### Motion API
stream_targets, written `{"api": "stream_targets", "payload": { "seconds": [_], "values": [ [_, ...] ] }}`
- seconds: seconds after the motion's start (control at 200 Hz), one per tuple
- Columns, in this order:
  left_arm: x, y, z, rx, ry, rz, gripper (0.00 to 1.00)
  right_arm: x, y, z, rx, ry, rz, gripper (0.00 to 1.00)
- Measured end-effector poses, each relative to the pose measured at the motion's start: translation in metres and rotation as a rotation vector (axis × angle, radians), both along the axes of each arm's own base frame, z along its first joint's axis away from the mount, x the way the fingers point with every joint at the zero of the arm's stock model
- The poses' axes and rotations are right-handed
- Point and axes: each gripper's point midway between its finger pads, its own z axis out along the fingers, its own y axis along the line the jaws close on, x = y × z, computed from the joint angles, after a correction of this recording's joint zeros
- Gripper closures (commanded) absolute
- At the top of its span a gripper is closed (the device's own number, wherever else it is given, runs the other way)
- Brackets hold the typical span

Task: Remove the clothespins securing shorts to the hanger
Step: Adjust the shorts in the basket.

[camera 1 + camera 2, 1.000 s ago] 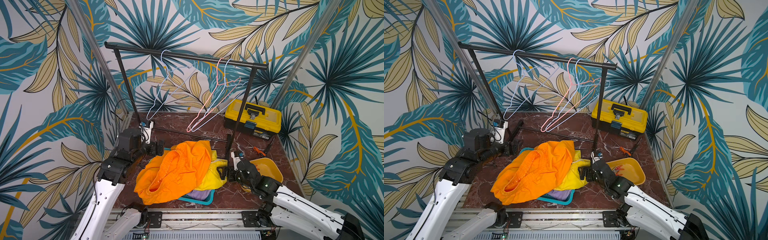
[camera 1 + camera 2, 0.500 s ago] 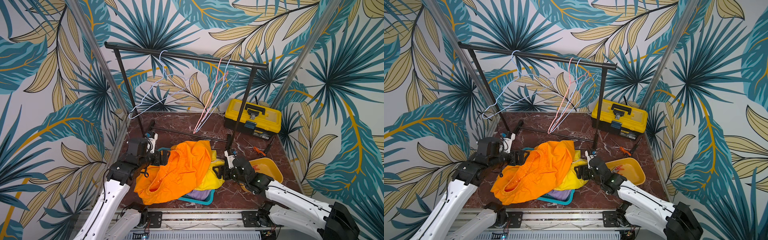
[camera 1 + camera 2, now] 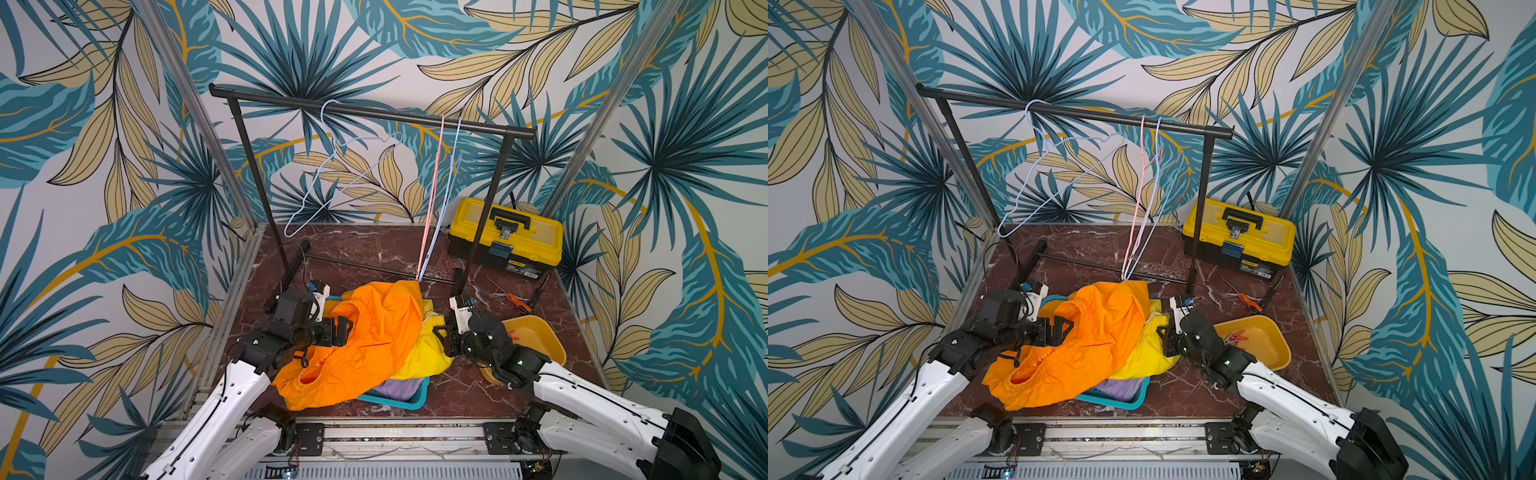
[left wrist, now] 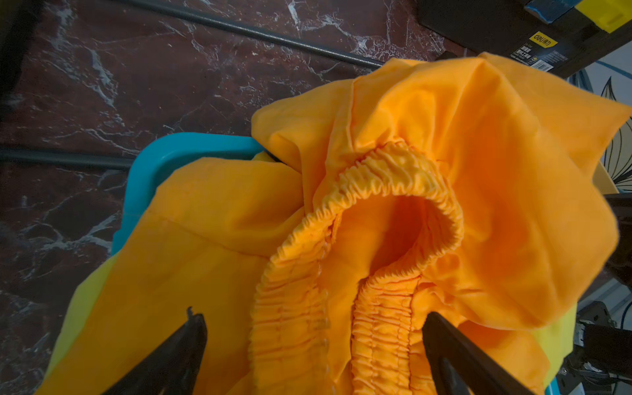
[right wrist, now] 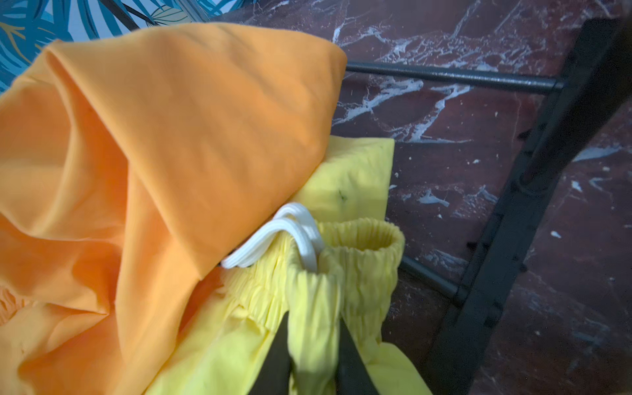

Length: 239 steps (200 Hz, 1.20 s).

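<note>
While the right gripper [image 5: 313, 328] has its jaws pinched narrow on a waistband fold of the yellow shorts [image 5: 355, 171], the left gripper [image 4: 313, 318] sits with jaws wide, straddling the orange shorts [image 4: 478, 171] at the waistband. Both pairs are heaped over the teal basket [image 3: 399, 403] on the counter [image 3: 365, 253]. Clothespins [image 3: 1236, 336], probably two, lie in the yellow tray [image 3: 1275, 349].

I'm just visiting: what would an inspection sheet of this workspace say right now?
Surface: dark red marble tabletop.
Job's things: orange shorts over yellow shorts and lilac shorts in teal basket; hangers bare; clothespins in yellow tray.
Clutter: toolbox, screwdriver.
Hands: left hand open, flanking orange waistband; right hand shut on yellow shorts.
Cables: black loop by left wrist.
Surroundings: black rack, leaf-print walls.
</note>
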Motion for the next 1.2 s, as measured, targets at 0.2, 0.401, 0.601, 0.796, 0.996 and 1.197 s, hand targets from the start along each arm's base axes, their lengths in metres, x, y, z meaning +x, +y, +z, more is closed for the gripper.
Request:
{"api": "stream_targets", "payload": {
  "seconds": [0.2, 0.401, 0.601, 0.796, 0.996, 1.197],
  "values": [
    [-0.005, -0.006, -0.019, -0.006, 0.028, -0.01, 0.0, 0.007, 0.023, 0.049, 0.093, -0.066, 0.068, 1.0],
    [-0.005, -0.012, -0.034, 0.005, 0.038, -0.008, 0.0, 0.003, 0.07, 0.079, 0.153, -0.095, 0.193, 1.0],
    [0.001, -0.013, -0.054, 0.007, 0.051, 0.017, 0.0, -0.017, 0.133, 0.079, 0.167, -0.08, 0.345, 1.0],
    [0.007, -0.017, -0.069, 0.001, 0.067, 0.028, 0.0, -0.026, 0.173, 0.038, 0.137, -0.01, 0.404, 1.0],
    [0.007, -0.014, -0.077, 0.003, 0.057, 0.045, 0.0, -0.026, 0.191, -0.001, 0.099, 0.044, 0.383, 1.0],
    [0.005, -0.004, -0.066, 0.01, 0.017, 0.084, 0.01, -0.014, 0.199, -0.02, 0.069, 0.083, 0.316, 1.0]
  ]
}}
